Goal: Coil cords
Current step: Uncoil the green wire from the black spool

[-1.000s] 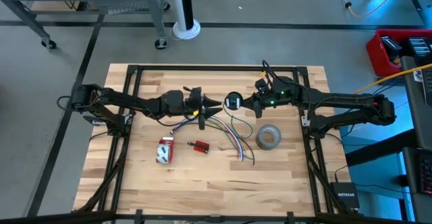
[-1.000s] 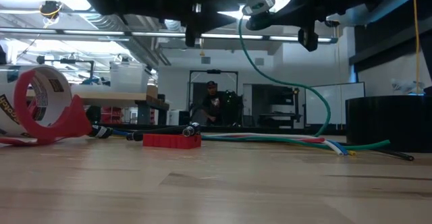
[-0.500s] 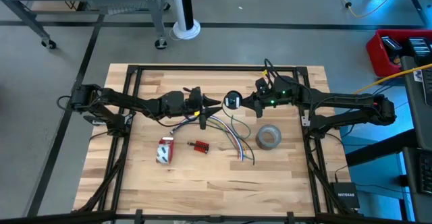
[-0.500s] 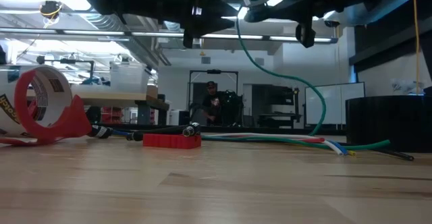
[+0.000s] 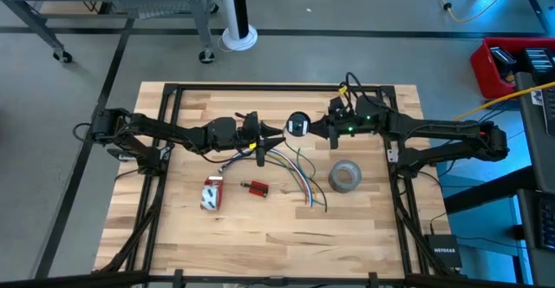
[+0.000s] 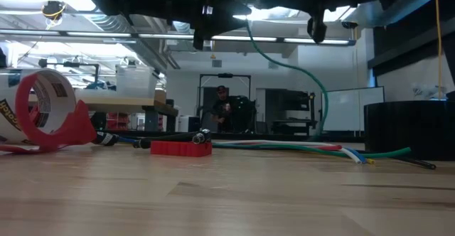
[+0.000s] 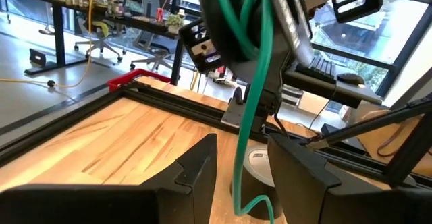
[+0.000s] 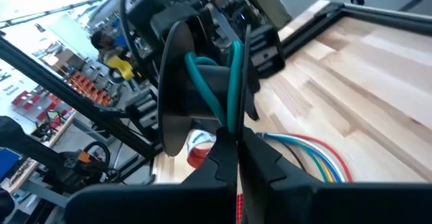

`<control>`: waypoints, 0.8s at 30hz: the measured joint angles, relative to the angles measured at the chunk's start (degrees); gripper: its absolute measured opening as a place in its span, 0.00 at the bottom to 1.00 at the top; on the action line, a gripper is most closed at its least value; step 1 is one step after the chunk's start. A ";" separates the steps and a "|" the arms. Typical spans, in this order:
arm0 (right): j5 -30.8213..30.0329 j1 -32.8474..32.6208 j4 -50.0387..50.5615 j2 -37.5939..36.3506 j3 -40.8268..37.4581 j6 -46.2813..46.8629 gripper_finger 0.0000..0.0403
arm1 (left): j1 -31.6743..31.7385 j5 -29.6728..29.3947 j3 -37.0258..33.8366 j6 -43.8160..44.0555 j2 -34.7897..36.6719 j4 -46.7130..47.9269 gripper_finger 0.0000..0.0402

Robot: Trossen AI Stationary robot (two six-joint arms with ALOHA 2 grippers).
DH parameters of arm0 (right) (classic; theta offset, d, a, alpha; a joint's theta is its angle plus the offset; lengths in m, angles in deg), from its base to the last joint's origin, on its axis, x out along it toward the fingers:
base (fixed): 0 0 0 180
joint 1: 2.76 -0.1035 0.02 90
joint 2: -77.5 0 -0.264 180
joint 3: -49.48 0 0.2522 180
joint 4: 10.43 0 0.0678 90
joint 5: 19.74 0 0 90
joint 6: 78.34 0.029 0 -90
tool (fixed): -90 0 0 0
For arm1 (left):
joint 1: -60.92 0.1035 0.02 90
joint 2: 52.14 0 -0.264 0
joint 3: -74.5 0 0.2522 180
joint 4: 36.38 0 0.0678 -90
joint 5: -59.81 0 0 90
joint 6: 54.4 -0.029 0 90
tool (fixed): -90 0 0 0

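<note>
A light wooden slatted table (image 5: 260,236) sits framed in black rails on a grey workshop floor. Just above frame centre, a small black spool of teal-green cord (image 5: 298,125) is held up between both arms. The right gripper (image 8: 231,145) is pinched tight on the spool's rim; the left gripper (image 7: 239,160) is spread, with the hanging tail between its fingers. Looks like mid-winding. Next, the loose tail probably has to be caught and looped round. A grey tape roll (image 5: 344,176) lies right of centre.
</note>
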 joint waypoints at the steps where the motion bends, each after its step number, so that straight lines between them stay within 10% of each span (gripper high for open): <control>1: 0.00 0.00 -0.40 0.00 -0.01 0.01 0.00 | 0.00 0.00 0.00 0.00 -0.01 -0.01 0.32; 13: -0.02 0.00 -3.72 0.00 -0.02 0.02 0.00 | 0.00 -2.95 0.00 0.09 -0.02 -0.31 0.30; 24: 0.00 0.00 2.41 0.00 -0.02 1.49 0.00 | 0.00 -12.07 0.00 -1.49 -0.02 -0.28 0.03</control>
